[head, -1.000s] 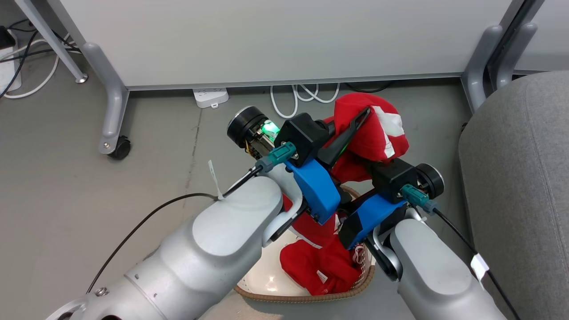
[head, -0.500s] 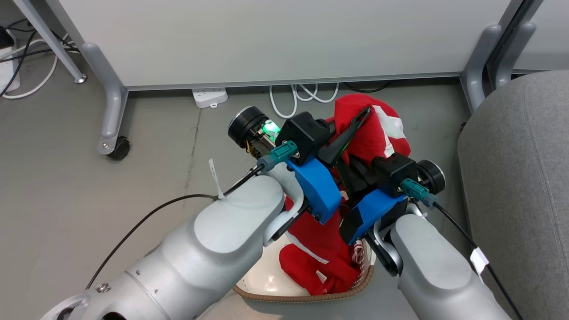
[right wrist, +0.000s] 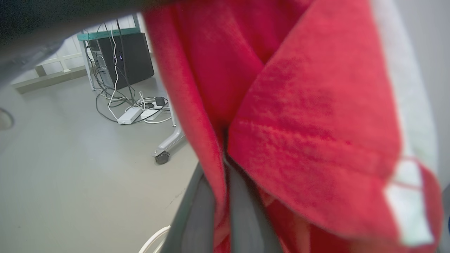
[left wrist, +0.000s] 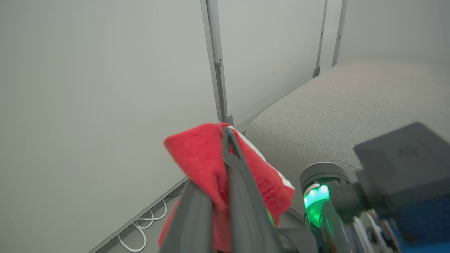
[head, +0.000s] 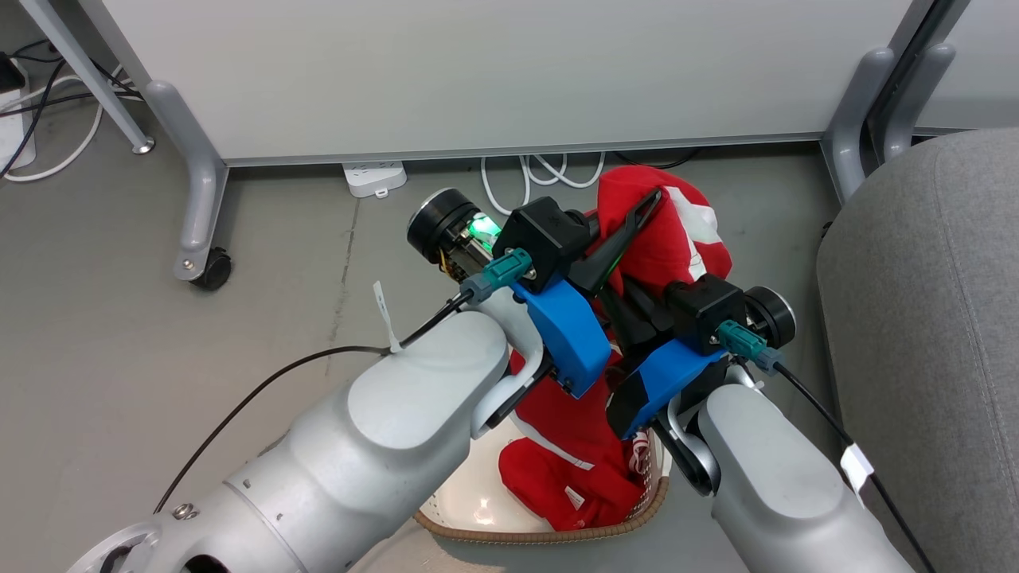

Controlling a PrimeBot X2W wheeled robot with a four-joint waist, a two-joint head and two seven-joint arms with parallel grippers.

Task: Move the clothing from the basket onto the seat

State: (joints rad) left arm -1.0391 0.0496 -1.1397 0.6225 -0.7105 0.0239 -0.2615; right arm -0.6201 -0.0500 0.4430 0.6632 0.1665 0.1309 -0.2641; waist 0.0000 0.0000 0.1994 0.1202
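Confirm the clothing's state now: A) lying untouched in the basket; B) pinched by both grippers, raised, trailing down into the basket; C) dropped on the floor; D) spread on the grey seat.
B: the left gripper and right gripper are each shut on the clothing, which is lifted above the basket with red fabric trailing into it.

The head camera is looking steeply down; both wrist cameras are sitting close, sharing the clothing (head: 673, 259) mid-frame with it
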